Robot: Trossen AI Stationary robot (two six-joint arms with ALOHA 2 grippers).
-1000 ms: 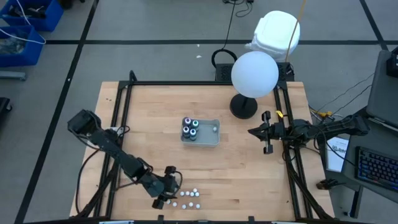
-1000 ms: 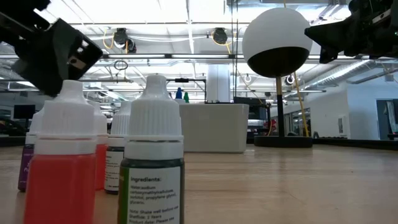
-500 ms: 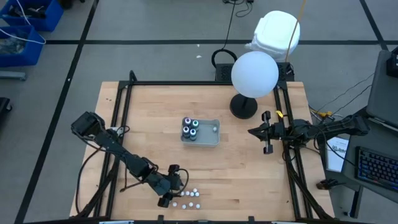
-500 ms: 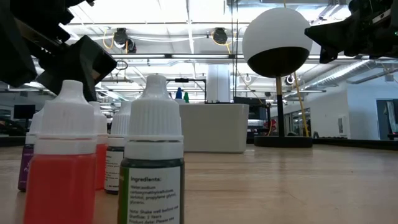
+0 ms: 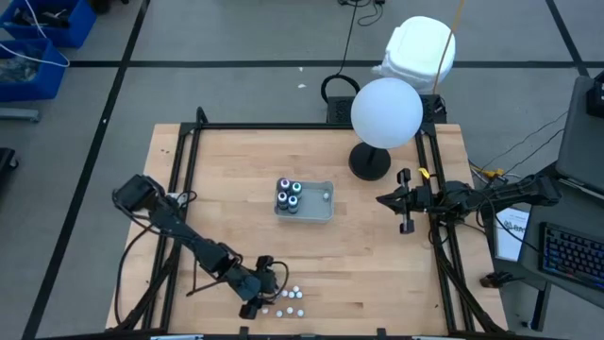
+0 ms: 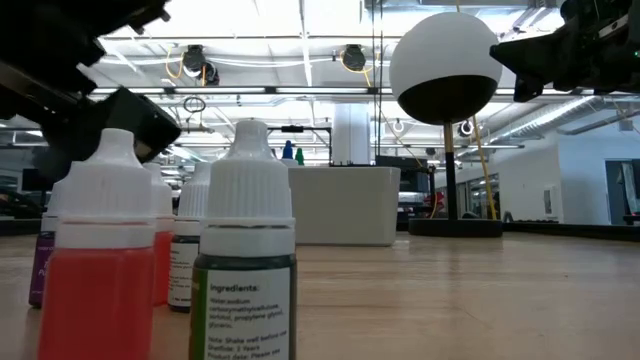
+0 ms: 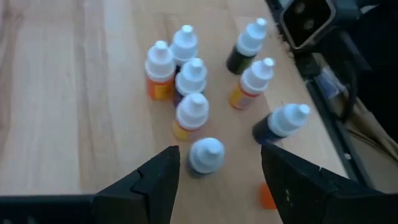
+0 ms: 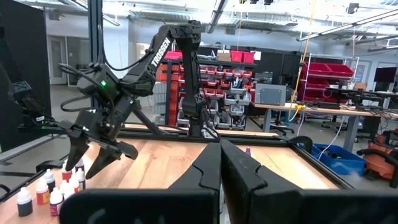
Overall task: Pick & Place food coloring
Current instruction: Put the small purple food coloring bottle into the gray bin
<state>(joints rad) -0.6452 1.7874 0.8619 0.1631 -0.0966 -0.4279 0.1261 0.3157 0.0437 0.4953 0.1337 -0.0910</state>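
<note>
Several small food coloring bottles with white caps [image 7: 189, 93] stand upright in a cluster near the table's front edge [image 5: 286, 300]. They fill the foreground of the low view [image 6: 248, 260]. My left gripper [image 7: 219, 152] is open and slants down at the cluster [image 5: 261, 290]. One dark bottle [image 7: 206, 154] stands between its fingertips, untouched. Four dark bottles with white tops [image 5: 288, 196] stand in the grey tray [image 5: 324, 206] at mid-table. My right gripper [image 8: 220, 167] waits shut at the table's right edge [image 5: 387, 200].
A white globe lamp [image 5: 386, 111] on a black foot stands at the far right. A black frame [image 5: 189, 161] rims the wooden table. A small orange bottle stands beside my left gripper's finger. Bare wood lies between the tray and the cluster.
My left gripper has come down and moved slightly toward the table's near edge, closing in on the bottle cluster. The bottles have not moved.
</note>
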